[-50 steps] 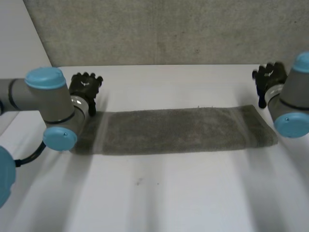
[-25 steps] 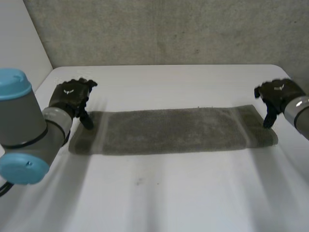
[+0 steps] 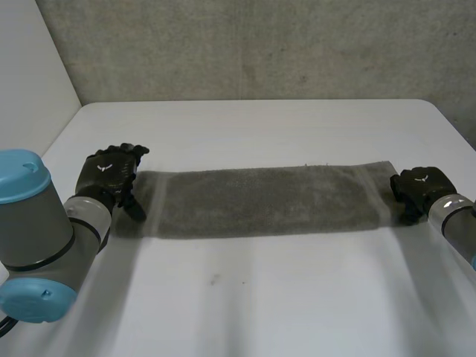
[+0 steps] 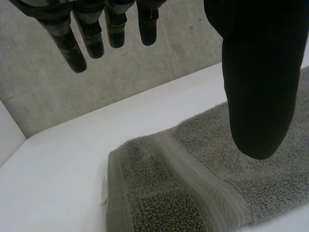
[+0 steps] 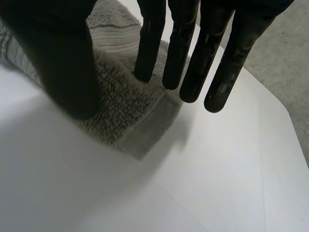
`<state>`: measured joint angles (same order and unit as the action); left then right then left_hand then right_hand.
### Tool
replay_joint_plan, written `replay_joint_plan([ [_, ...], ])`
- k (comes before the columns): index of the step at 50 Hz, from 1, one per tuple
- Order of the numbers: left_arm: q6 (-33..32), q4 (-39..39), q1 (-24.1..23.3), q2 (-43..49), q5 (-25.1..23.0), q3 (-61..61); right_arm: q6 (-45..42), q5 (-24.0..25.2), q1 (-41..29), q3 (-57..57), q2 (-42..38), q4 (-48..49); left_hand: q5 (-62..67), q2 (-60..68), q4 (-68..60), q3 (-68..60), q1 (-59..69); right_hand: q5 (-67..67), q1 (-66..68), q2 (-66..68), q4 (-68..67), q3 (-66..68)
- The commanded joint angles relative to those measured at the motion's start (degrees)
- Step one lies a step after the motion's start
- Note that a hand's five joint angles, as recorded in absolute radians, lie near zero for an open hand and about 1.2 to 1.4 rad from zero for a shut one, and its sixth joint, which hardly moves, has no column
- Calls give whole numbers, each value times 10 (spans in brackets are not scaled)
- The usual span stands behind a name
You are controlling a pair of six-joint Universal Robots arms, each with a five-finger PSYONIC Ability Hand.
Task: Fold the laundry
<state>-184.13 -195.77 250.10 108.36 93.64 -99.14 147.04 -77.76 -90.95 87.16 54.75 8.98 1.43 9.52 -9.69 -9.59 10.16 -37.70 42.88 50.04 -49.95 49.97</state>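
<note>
Left hand (image 3: 110,175) hovering low at its own side, fingers (image 4: 82,46) hanging straight, thumb (image 4: 258,82) standing well apart. Right hand (image 3: 420,190) down at table level opposite, fingers (image 5: 186,53) pointing down straight, thumb apart.

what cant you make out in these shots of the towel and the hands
Head view: the towel's right end, covered by the right hand; its left end, behind the left hand.
Left wrist view: print on the label, too small to read.
Right wrist view: towel under the thumb, hidden by it.
</note>
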Motion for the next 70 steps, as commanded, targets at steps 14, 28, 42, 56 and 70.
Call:
replay_joint_plan([
  [14, 0, 1, -4, -1, 0, -1, -163, -163, 60, -29, 19, 19, -14, 5, -4, -5, -1, -323, 371, 300, -300, 300],
  [28, 0, 1, -3, -2, 1, -1, -140, -95, -54, -48, 108, 62, -14, 5, -4, -5, -1, -323, 371, 300, -300, 300],
  [42, 1, 1, 2, -11, 2, -1, -142, 45, -346, -139, -12, 141, -14, 5, -4, -5, -1, -323, 371, 300, -300, 300],
  [56, 0, 0, -3, -11, 1, -8, -140, 136, -423, -174, -147, 147, -14, 5, -4, -5, -1, 79, -31, -103, 102, -102],
  [70, 0, 0, -20, -10, -2, -13, 99, -47, -334, -45, 77, 132, -14, 5, -3, -4, -2, 377, -329, -400, 400, -400],
])
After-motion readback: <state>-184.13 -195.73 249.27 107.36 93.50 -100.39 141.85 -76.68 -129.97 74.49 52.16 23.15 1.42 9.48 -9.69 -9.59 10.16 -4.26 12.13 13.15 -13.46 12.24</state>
